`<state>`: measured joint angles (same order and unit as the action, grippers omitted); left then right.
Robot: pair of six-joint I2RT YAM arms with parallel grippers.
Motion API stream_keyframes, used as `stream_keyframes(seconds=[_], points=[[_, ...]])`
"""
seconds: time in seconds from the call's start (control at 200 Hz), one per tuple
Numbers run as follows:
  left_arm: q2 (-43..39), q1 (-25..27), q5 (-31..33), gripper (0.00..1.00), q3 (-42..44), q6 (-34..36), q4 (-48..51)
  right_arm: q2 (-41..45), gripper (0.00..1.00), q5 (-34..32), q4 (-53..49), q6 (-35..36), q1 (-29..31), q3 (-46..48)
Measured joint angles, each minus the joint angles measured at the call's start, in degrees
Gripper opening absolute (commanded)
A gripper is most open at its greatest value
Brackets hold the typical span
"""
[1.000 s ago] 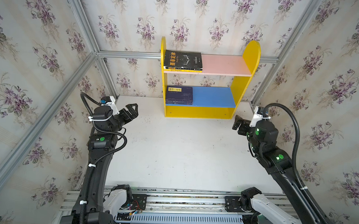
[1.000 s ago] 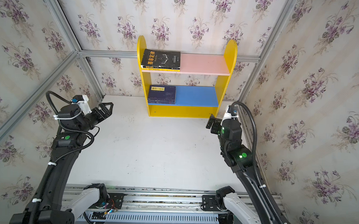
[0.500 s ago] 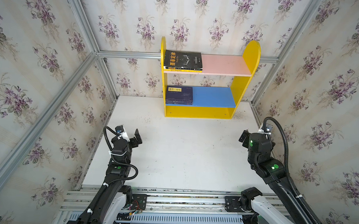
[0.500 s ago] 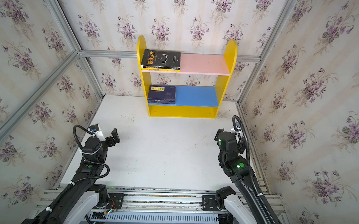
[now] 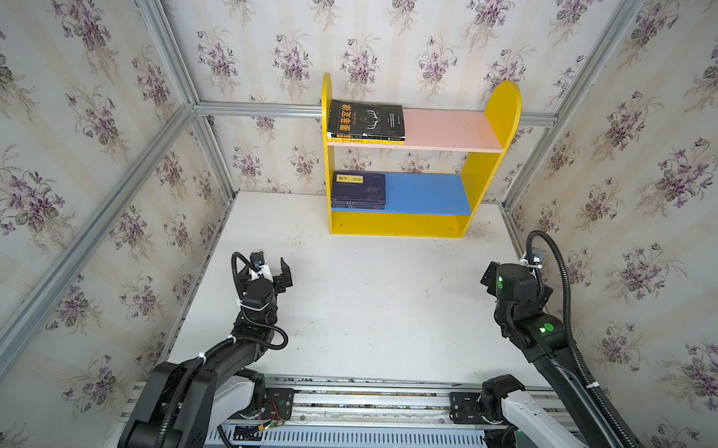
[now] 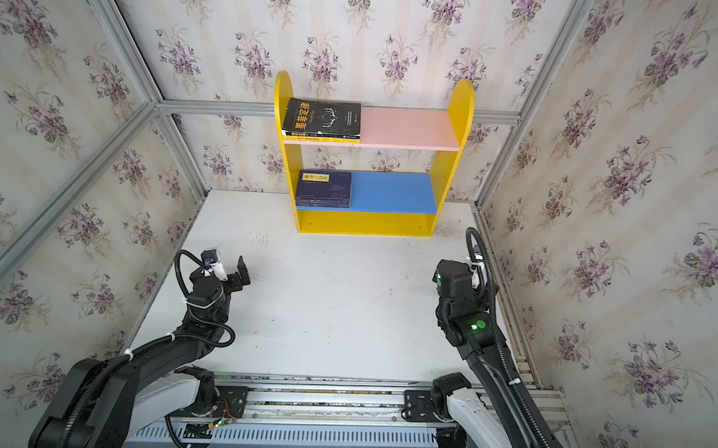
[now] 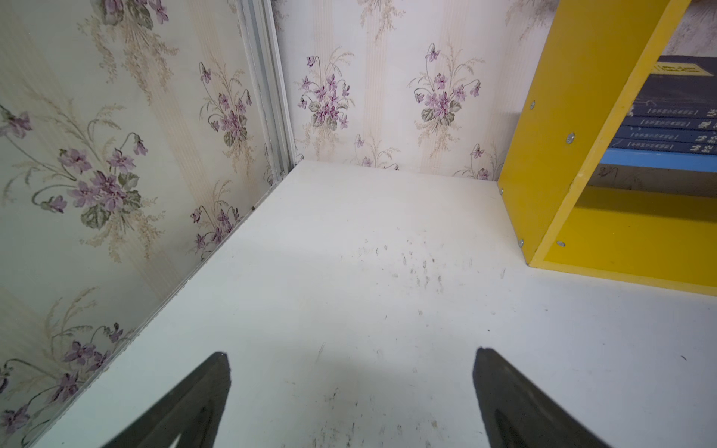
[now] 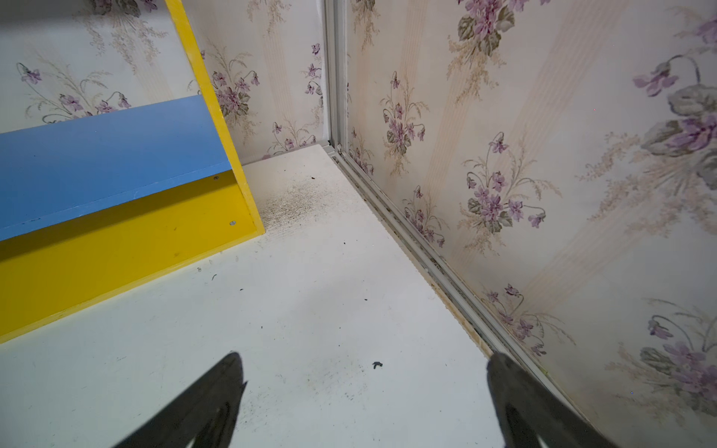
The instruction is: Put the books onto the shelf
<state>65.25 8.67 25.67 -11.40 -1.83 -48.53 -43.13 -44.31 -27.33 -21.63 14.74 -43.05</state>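
The shelf (image 5: 497, 114) (image 6: 458, 113) stands against the back wall in both top views. A black book (image 5: 366, 119) (image 6: 322, 117) lies flat at the left end of its pink board, with a yellow edge under it. A stack of navy books (image 5: 359, 189) (image 6: 324, 188) lies at the left end of the blue board, and their spines (image 7: 675, 128) show in the left wrist view. My left gripper (image 5: 278, 273) (image 7: 351, 357) hovers open over the table's left side, empty. My right gripper (image 5: 488, 276) (image 8: 362, 358) is open and empty near the right wall. No book lies on the table.
The white table (image 5: 366, 308) is boxed in by flowered walls with aluminium posts (image 7: 267, 97) (image 8: 333, 73) at the back corners. A metal rail (image 5: 362, 400) runs along the front edge. The right half of the blue board (image 8: 108, 155) is bare.
Both arms have drawn back from beside the shelf toward the front rail and come down lower over the table. Both grippers stayed open and empty.
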Motion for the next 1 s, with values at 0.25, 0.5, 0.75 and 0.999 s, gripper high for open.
stream_keyframes(seconds=[0.25,0.5,0.75,0.999], points=[[7.2,-1.9,-2.4,0.99,-4.1,1.8,-3.1,-1.6,1.0,0.8,-1.8,-0.4,-2.4,-0.4],[8.7,-6.1,-9.5,0.99,-7.0,0.2,1.1,-6.3,1.0,5.6,4.0,1.7,-9.1,3.2],[8.6,-6.3,-11.0,0.99,-7.0,-0.3,1.5,-15.6,1.0,16.7,18.5,7.8,-14.8,10.3],[8.5,-6.3,-11.3,0.99,-7.0,-0.3,1.5,-24.8,1.0,27.6,41.9,13.7,-15.0,19.1]])
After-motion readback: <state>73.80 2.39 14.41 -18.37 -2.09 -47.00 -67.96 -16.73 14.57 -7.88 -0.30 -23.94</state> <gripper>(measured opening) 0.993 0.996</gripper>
